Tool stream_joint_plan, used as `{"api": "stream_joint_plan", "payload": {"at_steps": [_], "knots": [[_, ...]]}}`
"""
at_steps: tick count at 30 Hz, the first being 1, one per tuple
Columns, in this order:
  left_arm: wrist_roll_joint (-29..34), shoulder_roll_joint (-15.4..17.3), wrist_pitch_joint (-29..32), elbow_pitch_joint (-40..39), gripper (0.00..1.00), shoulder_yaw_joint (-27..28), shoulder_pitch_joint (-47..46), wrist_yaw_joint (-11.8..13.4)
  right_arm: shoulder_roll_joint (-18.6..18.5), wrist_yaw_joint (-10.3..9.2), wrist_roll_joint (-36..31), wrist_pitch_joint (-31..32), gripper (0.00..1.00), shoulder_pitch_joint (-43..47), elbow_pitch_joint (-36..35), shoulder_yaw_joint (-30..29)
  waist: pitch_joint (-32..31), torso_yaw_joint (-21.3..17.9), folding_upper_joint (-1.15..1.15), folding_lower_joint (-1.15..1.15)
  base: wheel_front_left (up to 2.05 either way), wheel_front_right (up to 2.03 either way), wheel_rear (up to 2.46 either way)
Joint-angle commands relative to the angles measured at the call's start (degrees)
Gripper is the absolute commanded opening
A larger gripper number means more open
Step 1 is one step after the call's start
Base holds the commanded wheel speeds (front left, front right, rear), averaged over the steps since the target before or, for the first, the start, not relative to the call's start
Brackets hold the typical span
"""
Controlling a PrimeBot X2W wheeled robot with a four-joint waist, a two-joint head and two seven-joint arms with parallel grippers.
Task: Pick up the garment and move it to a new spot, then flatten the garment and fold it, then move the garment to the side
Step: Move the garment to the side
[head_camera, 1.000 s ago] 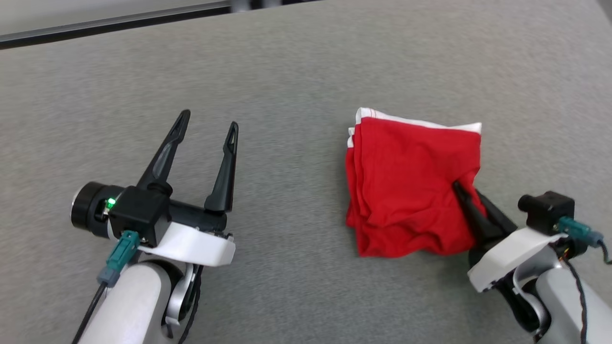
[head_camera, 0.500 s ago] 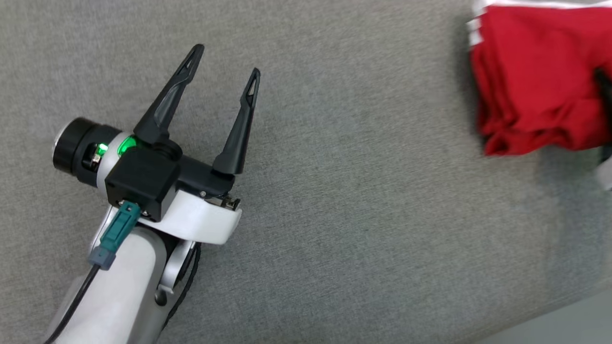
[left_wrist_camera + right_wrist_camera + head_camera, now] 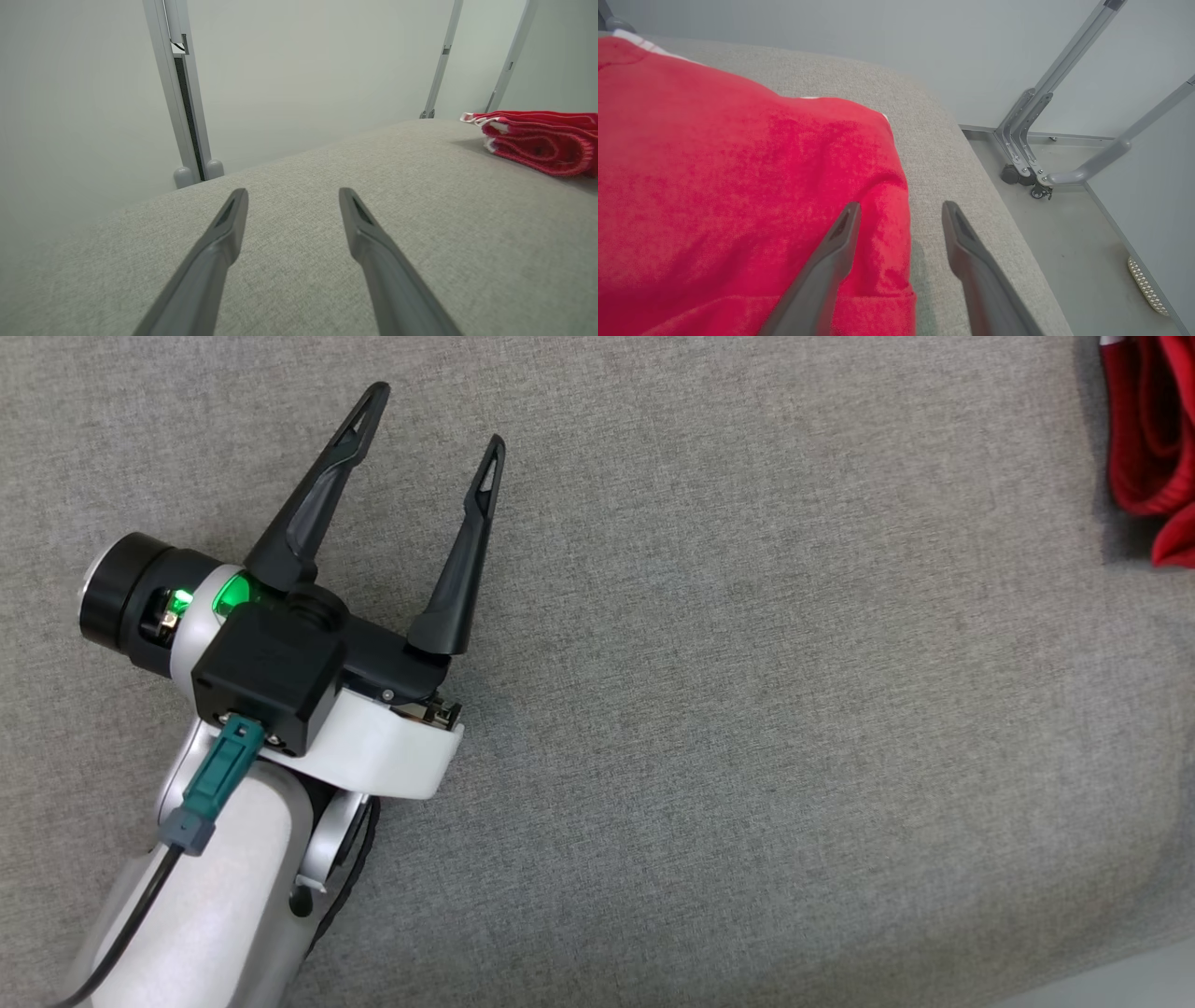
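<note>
Garment [image 3: 1153, 439]: red with white trim, folded, lying flat on the grey table [image 3: 747, 709] at the far right, close to the table's right edge.

Left gripper [image 3: 434, 418], left side: fingers spread wide, holding nothing, above bare cloth, well apart from the garment.

Right gripper [image 3: 901, 207]: fingers parted, nothing clamped. One finger is over the garment's right edge, the other over bare table just beside it.

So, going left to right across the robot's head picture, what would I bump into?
The left gripper, standing open → a long bare stretch of grey table → the red garment at the right edge.
</note>
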Motion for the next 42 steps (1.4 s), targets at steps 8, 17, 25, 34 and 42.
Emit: {"api": "stream_joint_plan", "payload": {"at_steps": [8, 17, 25, 34, 42], "knots": [[-1.13, 0.48, -1.08, 2.15, 1.00, 0.78, 2.24, 1.13, 3.82, -0.12, -0.84, -1.59, 1.00, 2.35, 0.56, -6.21, -4.58, -1.42, 0.00, 0.00, 0.00, 0.00, 0.00], [-4.40, 0.15, -3.17, 5.47, 1.00, 2.76, 8.58, 3.18, 13.39, -0.11, -6.97, -1.57, 1.00, 19.76, -16.36, -20.98, -13.11, -2.68, 0.00, 0.00, 0.00, 0.00, 0.00], [-6.93, 0.21, -4.66, 6.34, 1.00, 5.88, 14.07, 6.04, 21.92, -0.11, -14.27, -1.58, 1.00, 31.22, -31.09, -22.68, -18.28, -2.33, 0.00, 0.00, 0.00, 0.00, 0.00], [-9.15, -1.28, -6.68, 7.82, 1.00, 7.11, 18.08, 7.81, 25.43, -0.11, -19.07, -0.99, 1.00, 36.74, -39.82, -20.45, -21.99, 3.34, 0.00, 0.00, 0.00, 0.00, 0.00], [-11.80, -2.66, -9.23, 12.45, 1.00, 8.39, 21.73, 8.10, 27.33, -0.07, -22.08, 3.19, 1.00, 42.78, -45.23, -21.62, -26.92, 10.12, 0.00, 0.00, 0.00, 0.00, 0.00]]}}
